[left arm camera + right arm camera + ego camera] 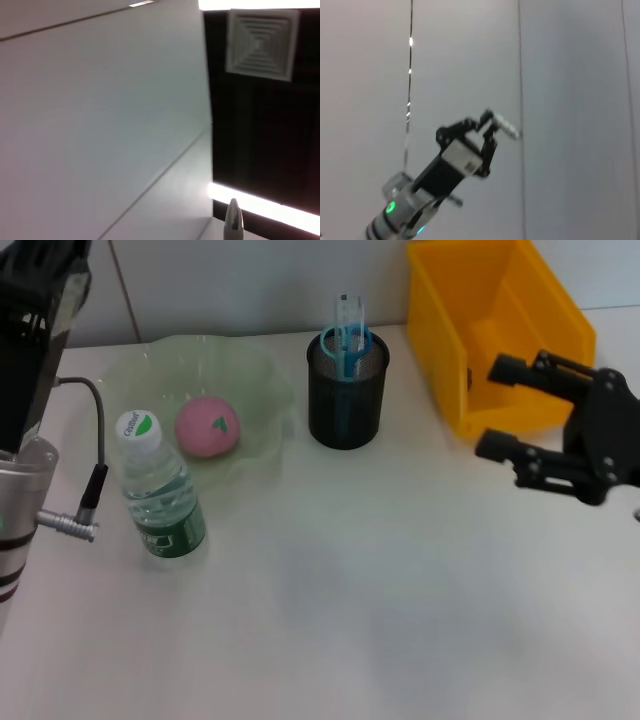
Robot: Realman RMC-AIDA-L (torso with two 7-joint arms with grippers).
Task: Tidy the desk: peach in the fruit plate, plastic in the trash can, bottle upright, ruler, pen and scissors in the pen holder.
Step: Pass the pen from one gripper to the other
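The pink peach [208, 427] lies in the pale green fruit plate [255, 370] at the back left of the desk [380, 570]. The bottle [160, 490] stands upright just in front of the plate. In the black mesh pen holder [346, 400] stand the light blue scissors [347, 343] and the clear ruler [350, 308]. The pen is in my left gripper and the plastic is out of view. My right gripper [497, 408] hangs open and empty before the lowered side of the yellow trash can [440, 330]. My left gripper [497, 122] is raised high, far above the desk, against the wall.
The left arm's silver wrist and cable [70, 520] stand close to the bottle on its left. The trash can fills the back right corner.
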